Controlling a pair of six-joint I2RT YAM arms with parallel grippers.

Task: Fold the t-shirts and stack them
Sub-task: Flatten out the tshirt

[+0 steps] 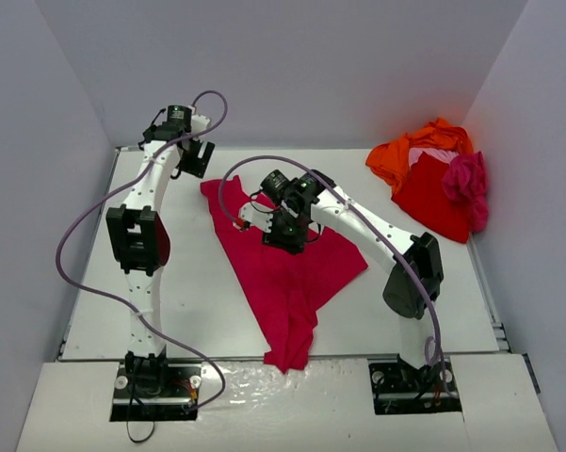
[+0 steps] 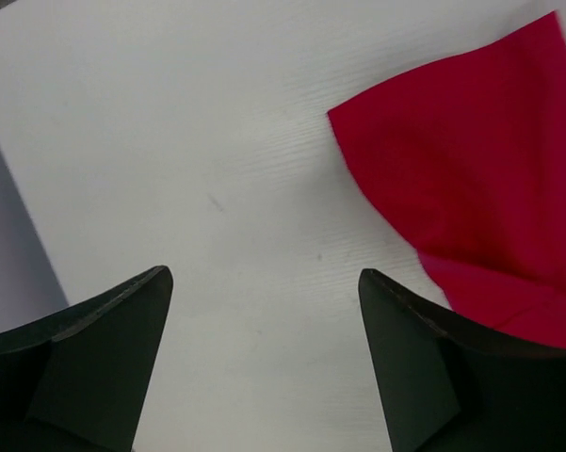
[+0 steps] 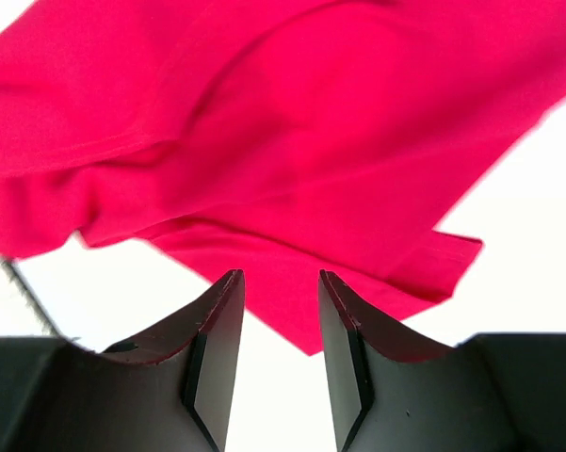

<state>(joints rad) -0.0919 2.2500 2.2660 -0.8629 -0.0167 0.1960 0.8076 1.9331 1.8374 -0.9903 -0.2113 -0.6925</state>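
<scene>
Dark and close to its wrist lens, the right gripper (image 3: 278, 275) held its jaws a narrow gap apart, released and pinching nothing. The crimson t-shirt (image 3: 292, 122) lay rumpled just beyond the jaw tips. Its folds filled the space ahead of both jaws, and a hemmed flap reached out ahead of the right-hand jaw. Whether the tips touched the cloth could not be told. Bare white worktop (image 3: 527, 188) showed to either side of the jaws. The left gripper (image 2: 264, 273) had its jaws spread wide, released, with only bare worktop between them. One edge of the crimson cloth lay ahead and to the right of the gap and ran down behind the right-hand jaw. From above, the crimson shirt lay spread directly under the right jaws, one corner reaching up near the left jaws and a bunched end at the worktop's near edge. Well apart from both pairs of jaws, beyond and to the right of the right pair, lay a heap: an orange t-shirt (image 1: 396, 160), a red t-shirt (image 1: 433, 202), a magenta t-shirt (image 1: 466, 184) and a strip of pale pink t-shirt (image 1: 433, 153).
</scene>
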